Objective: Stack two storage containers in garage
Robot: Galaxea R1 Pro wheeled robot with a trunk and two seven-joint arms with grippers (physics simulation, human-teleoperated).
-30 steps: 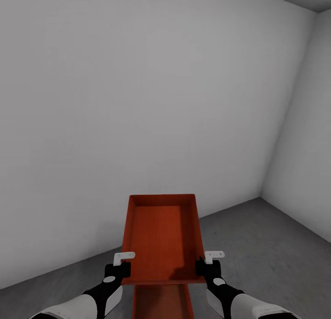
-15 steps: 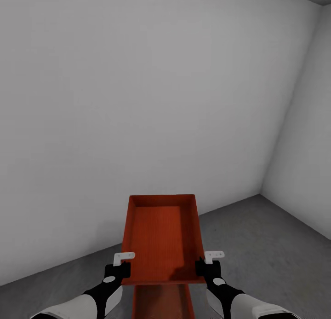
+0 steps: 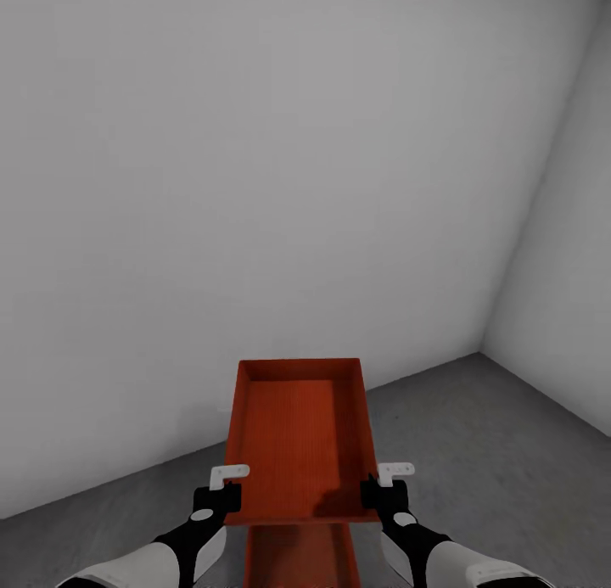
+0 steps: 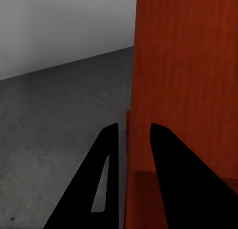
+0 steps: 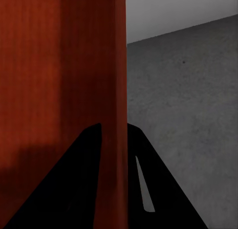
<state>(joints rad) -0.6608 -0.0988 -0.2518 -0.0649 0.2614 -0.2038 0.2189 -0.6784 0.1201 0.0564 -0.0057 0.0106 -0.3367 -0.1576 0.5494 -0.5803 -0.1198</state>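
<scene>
Upper storage container (image 3: 299,435) is pinched between left tool (image 3: 222,491) and right tool (image 3: 379,489).

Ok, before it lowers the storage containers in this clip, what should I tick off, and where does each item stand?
1. Left gripper grips the upper storage container: ok, fingers straddle its side wall.
2. Right gripper grips the opposite wall: ok, wall sits between its fingers.
3. Second container underneath: ok, partly visible below the upper one.
4. Garage reached: ok, grey wall, concrete floor.
5. Lower container seated squarely: cannot tell.
6. Landing spot directly below: cannot tell.
</scene>
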